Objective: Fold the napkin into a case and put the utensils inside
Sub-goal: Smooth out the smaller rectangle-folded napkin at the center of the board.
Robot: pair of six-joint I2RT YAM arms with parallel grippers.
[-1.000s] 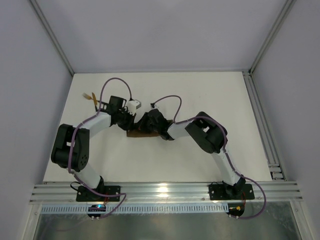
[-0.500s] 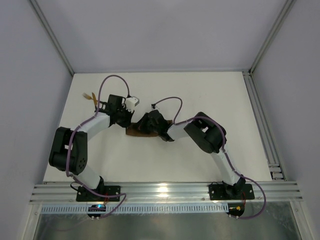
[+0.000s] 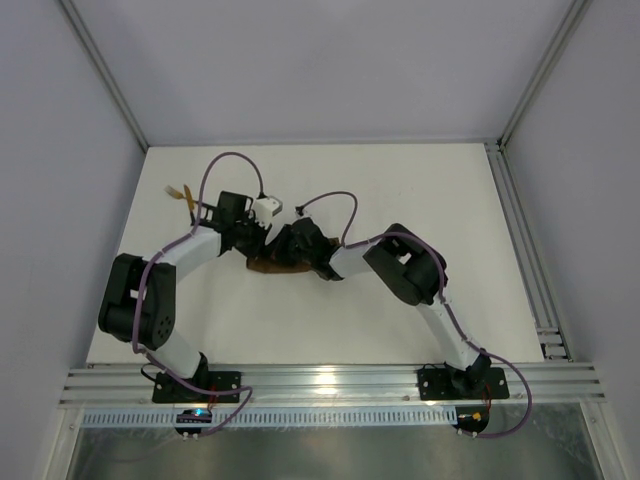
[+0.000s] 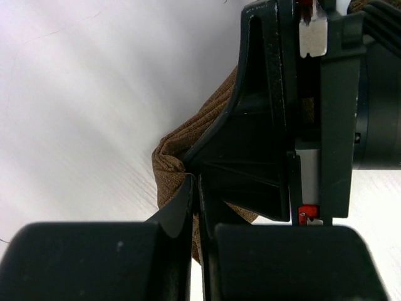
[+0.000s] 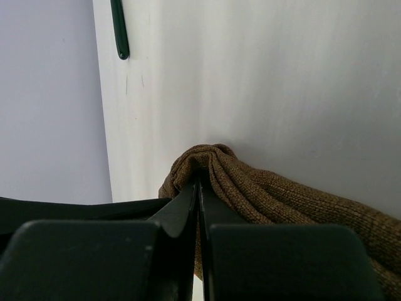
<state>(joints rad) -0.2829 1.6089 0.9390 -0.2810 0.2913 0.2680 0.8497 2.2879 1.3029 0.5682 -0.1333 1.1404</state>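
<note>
The brown napkin (image 3: 270, 265) lies bunched into a narrow strip at mid-table, between the two wrists. My right gripper (image 5: 199, 179) is shut on a gathered fold of the napkin (image 5: 282, 194). My left gripper (image 4: 196, 188) is shut at the cloth's puckered corner (image 4: 168, 164), close against the right gripper (image 4: 269, 125). From above, the left gripper (image 3: 258, 240) and right gripper (image 3: 286, 248) nearly touch over the cloth's left end. The utensils (image 3: 180, 192) lie at the far left of the table, gold heads showing. One black handle (image 5: 119, 31) appears in the right wrist view.
A white table (image 3: 400, 190) is walled by grey panels, with an aluminium rail (image 3: 520, 240) along its right side and another across the front. Both arms' cables loop above the wrists.
The right gripper has pulled the napkin a little to the left. The left wrist shifted slightly and returned, its fingers staying on the cloth.
</note>
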